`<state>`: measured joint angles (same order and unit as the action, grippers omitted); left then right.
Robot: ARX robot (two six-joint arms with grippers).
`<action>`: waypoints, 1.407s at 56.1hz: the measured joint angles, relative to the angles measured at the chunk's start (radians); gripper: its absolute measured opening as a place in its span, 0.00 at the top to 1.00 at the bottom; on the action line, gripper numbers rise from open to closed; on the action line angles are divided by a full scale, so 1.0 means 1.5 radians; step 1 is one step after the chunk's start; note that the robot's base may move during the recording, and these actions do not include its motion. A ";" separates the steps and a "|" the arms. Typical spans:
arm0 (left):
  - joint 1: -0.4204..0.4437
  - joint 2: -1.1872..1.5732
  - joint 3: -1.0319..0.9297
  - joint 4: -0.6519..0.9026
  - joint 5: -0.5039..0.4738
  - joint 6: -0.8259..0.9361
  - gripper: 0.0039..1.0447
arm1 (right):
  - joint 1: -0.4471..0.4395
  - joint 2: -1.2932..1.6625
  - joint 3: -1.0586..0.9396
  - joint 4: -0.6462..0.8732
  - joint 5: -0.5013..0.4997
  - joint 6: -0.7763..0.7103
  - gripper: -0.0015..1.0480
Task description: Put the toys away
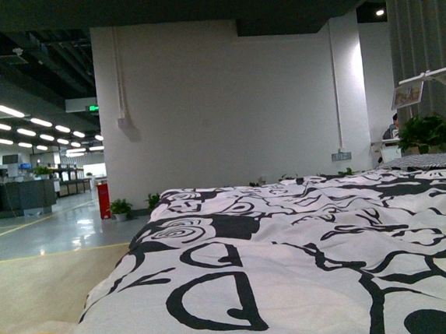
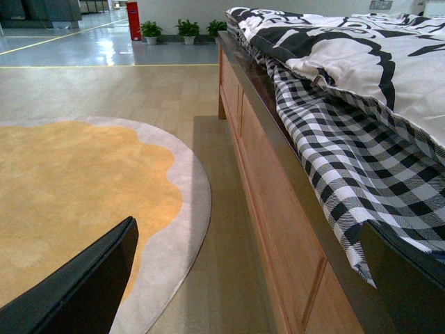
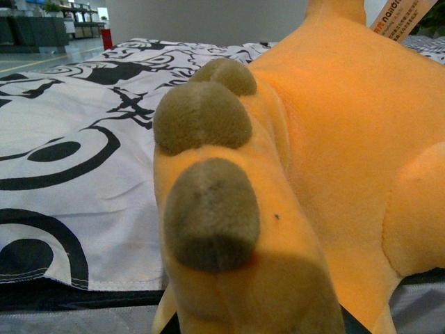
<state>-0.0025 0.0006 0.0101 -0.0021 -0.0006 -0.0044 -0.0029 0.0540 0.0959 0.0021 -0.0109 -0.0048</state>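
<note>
Held up by the right gripper in front of the black-and-white patterned duvet [image 3: 76,132] of the bed is one orange-yellow plush toy [image 3: 348,146], seen very close in the right wrist view. One of its stubby limbs is raised toward the lens, and three brownish nubs [image 3: 203,118] are counted on it. One paper tag [image 3: 402,19] is seen at its far end. The dark fingertips of the right gripper are made out past the plush, one on each side of its raised limb. In the left wrist view the left gripper [image 2: 249,233] is held wide apart with nothing between its two dark fingers [image 2: 87,285], out beside the wooden bed frame [image 2: 278,209]. One round rug [image 2: 76,188] with a yellow centre and a pale rim is spread on the floor below it. One checked sheet [image 2: 348,167] hangs over the frame edge under the duvet. Three potted plants [image 2: 186,29] and one red cylinder [image 2: 133,19] are lined up by the far wall
</note>
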 joint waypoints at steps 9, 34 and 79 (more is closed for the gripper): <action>0.000 0.000 0.000 0.000 0.000 0.000 0.06 | 0.000 -0.009 -0.009 0.002 0.000 0.000 0.91; 0.000 0.000 0.000 0.000 0.000 0.000 0.06 | 0.001 -0.035 -0.043 0.007 -0.003 0.000 0.91; 0.000 0.000 0.000 0.000 0.000 0.000 0.06 | 0.001 -0.035 -0.049 0.007 0.003 -0.001 0.91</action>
<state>-0.0025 0.0010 0.0101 -0.0021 -0.0002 -0.0044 -0.0010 0.0021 0.0227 0.0128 -0.0059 -0.0059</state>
